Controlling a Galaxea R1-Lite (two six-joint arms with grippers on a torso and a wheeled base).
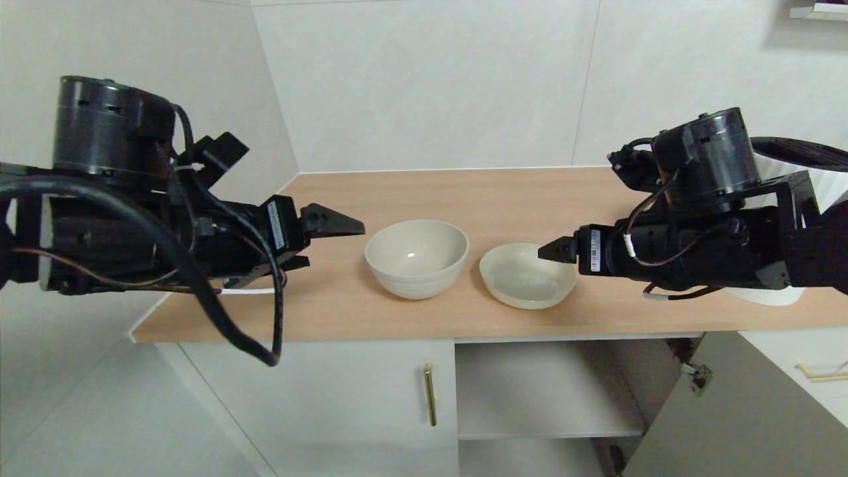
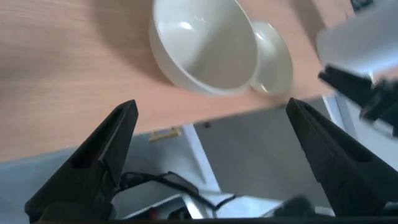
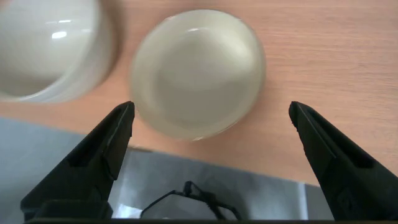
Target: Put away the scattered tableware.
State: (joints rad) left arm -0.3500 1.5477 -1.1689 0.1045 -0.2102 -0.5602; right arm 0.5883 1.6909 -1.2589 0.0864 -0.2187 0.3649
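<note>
Head view shows two bowls on the wooden surface (image 1: 503,195): one deep bowl (image 1: 416,257), and one shallow bowl (image 1: 527,275) just beside it on the right. Two tools hover, the left tool (image 1: 336,244) and the right tool (image 3: 210,115), both spread wide and holding nothing.

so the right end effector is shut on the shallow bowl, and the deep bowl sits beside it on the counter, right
Not quite. The right end effector is open, spread wide over the shallow bowl and not gripping it, as the right wrist view shows. The deep bowl does sit beside it on the counter.
</note>
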